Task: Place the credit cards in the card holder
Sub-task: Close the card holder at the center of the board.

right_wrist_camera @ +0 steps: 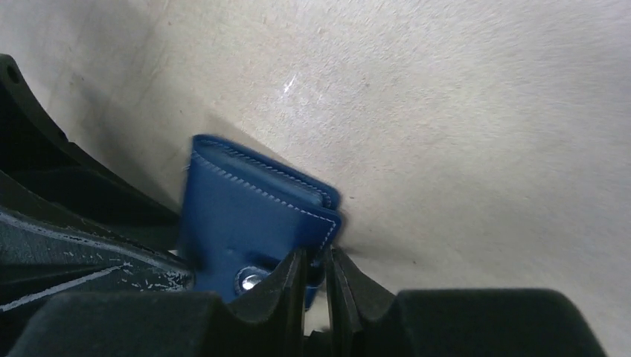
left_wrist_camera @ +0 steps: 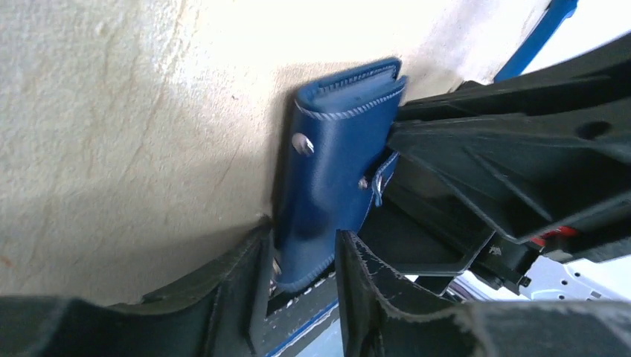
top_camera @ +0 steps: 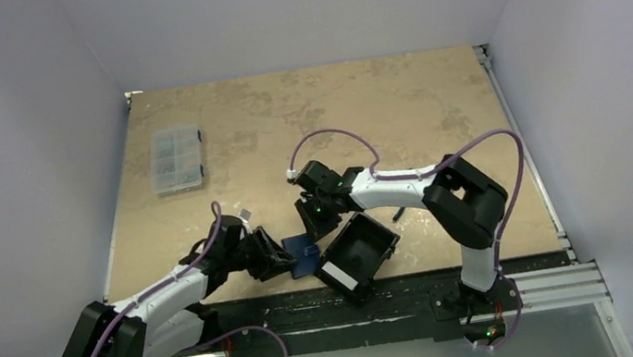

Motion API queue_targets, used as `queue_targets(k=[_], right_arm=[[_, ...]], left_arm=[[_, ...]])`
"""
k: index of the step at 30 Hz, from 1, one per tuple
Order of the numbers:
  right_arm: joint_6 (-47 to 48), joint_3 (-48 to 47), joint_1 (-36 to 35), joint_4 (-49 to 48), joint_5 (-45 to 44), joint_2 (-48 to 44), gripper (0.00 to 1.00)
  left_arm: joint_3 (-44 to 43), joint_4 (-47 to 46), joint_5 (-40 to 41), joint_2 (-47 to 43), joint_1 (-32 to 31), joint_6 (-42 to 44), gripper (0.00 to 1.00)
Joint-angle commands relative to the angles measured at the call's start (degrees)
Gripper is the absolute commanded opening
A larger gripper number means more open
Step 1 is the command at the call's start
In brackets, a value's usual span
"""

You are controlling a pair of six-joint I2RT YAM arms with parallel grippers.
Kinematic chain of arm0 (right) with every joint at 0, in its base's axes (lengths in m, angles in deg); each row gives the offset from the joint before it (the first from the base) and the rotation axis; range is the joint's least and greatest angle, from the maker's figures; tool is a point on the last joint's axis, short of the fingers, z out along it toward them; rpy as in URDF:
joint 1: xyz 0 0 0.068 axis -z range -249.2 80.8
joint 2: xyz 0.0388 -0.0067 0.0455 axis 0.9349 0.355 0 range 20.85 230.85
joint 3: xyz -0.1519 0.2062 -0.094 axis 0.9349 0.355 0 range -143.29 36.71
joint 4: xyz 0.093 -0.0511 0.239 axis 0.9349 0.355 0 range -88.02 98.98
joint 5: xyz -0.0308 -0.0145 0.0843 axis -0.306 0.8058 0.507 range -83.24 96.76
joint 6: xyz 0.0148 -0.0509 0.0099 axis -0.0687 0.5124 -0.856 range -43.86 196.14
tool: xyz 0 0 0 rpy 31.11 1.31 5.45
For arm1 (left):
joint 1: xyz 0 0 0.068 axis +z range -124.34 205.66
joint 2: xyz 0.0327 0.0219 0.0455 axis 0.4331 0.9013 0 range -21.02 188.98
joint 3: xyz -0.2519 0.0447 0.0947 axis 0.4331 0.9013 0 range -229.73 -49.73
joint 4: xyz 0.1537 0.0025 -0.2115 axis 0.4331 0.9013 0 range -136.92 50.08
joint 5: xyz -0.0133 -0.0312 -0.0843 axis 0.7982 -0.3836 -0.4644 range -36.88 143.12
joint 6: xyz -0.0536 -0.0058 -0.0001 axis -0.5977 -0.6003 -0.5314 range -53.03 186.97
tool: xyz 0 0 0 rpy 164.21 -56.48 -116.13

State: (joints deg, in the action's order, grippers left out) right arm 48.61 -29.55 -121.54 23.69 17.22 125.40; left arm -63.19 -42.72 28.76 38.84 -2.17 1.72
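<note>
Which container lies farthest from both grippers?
The clear compartment box, alone at the far left; the blue card holder is held, and the black tray lies beside it.

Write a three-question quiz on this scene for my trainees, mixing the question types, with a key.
1. True or false: the card holder lies untouched on the table.
2. The clear compartment box sits at the table's: A) far left; B) near right; C) centre.
3. Which end effector pinches the card holder?
Key: 1 false; 2 A; 3 the right end effector.
</note>
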Motion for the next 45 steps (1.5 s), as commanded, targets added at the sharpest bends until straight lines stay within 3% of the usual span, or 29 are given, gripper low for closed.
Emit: queue_targets(k=[1, 7, 14, 17, 22, 28, 31, 33, 36, 41, 45], right_arm=[[0.9, -2.4, 0.4, -4.2, 6.8, 3.3, 0.22], [3.1, -15.3, 1.2, -2.7, 7.2, 12.1, 0.12], [8.7, -37.8, 5.7, 6.2, 1.5, 24.2, 0.14], [12.5, -43.3, 6.6, 13.1, -6.1, 25.3, 0.19], [17.6, -35.1, 7.3, 9.6, -12.7, 15.8, 0.30], [23.2, -20.4, 7.3, -0.9, -15.3, 2.3, 0.41], [24.6, -16.5, 7.3, -2.8, -10.7, -0.4, 0.48], [25.0, -16.4, 7.4, -2.4, -7.4, -0.1, 0.48], [26.9, -17.2, 7.0, -0.8, -4.8, 1.1, 0.47], [28.5, -14.9, 6.7, -6.3, 1.3, 1.6, 0.45], [28.9, -18.9, 5.6, -2.5, 3.1, 4.9, 0.41]], left_arm=[[3.3, -10.2, 0.3, 1.7, -0.6, -4.5, 0.36], [6.0, -22.2, 7.9, 4.0, -0.5, -10.8, 0.27], [-4.6, -26.4, 13.3, 23.9, 4.0, -4.8, 0.17], [-6.7, -26.0, 9.1, 27.5, 8.5, -1.1, 0.16], [-5.2, -24.5, 4.0, 17.7, 9.3, -0.7, 0.29], [-11.1, -6.5, -0.1, 6.1, 10.5, 5.6, 0.47], [-13.7, -2.0, -3.8, 5.5, 12.6, 7.0, 0.52], [-15.6, -0.6, -5.9, 7.6, 14.3, 8.1, 0.49], [-17.5, -2.2, -6.5, 11.0, 16.4, 9.2, 0.36], [-21.8, -8.7, -9.8, 22.2, 17.1, 11.0, 0.14], [-23.4, -12.4, -11.4, 28.1, 17.1, 11.8, 0.10]])
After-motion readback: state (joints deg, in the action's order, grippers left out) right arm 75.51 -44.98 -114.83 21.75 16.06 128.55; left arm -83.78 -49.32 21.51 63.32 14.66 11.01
